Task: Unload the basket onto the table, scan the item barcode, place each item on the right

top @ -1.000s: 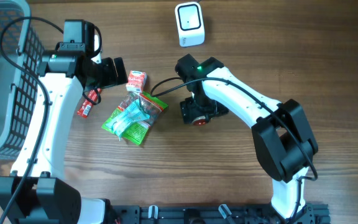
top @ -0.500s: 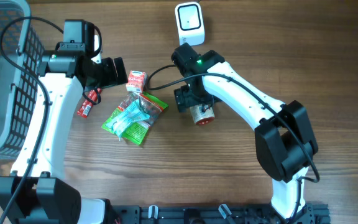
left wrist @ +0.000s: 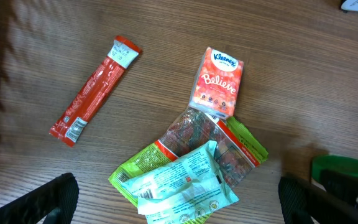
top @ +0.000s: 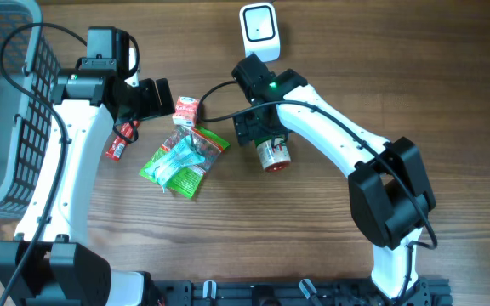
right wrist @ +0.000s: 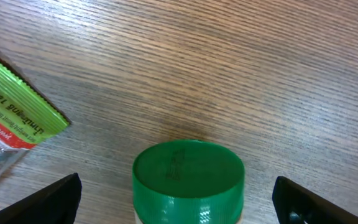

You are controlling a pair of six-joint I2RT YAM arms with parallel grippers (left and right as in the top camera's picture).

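My right gripper (right wrist: 176, 190) has its fingers (right wrist: 48, 200) spread wide, one on each side of the green-capped bottle (right wrist: 188, 177). Bare wood shows between each finger and the cap, so nothing is gripped. From overhead I see the bottle resting on the table (top: 449, 93) just beside that gripper, green cap towards it and reddish end pointing away. It lies a little to the right of the green snack packets (left wrist: 185, 171). The white scanner (top: 259, 32) stands at the far edge, beyond the right wrist and apart from the bottle. My left gripper (left wrist: 179, 199) is just as wide open and holds nothing, hanging over the packets. A Kleenex tissue pack (left wrist: 218, 83) touches their upper edge, and a red stick sachet (left wrist: 92, 88) lies apart to the left. The grey basket (top: 7, 110) sits at the table's left side.
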